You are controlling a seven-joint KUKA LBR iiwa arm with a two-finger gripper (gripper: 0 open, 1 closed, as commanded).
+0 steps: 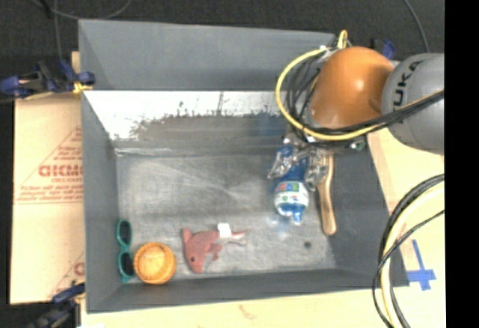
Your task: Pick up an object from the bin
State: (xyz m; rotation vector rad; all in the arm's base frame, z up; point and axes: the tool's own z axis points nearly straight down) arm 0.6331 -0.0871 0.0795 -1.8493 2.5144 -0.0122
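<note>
- While the grey arm with its glossy orange dome reaches in from the right, its claw (299, 168) hangs low over the right half of the dull grey metal bin (187, 169), not far from the back wall.
- From where I stand the claw is a knot of shiny metal tucked under the dome and its looping cables. I cannot tell whether it is spread or pressed together, nor whether it grips anything.
- Just below it lies a small blue-and-white plastic bottle (290, 201), rounded and glossy. Its upper end runs up into the claw's metalwork and is hidden there, so I cannot tell whether the two touch.
- Just beside the bottle, on its right, is a flat pale-brown wooden stick (327, 208) with a rounded lower end. Its top is lost behind the claw.
- Well apart from these, near the front wall, lies a soft pink fish-shaped toy (199, 250) with a small white tag at its tail end.
- In the front left corner sits a round orange thing (154, 263) with a rough, crusty-looking top. What it is I cannot make out.
- It touches a pair of teal plastic toy glasses (123, 248) lying along the left wall.
- Scuffed and matt, the bin's floor meets a back wall with a scratched pale band.
</note>
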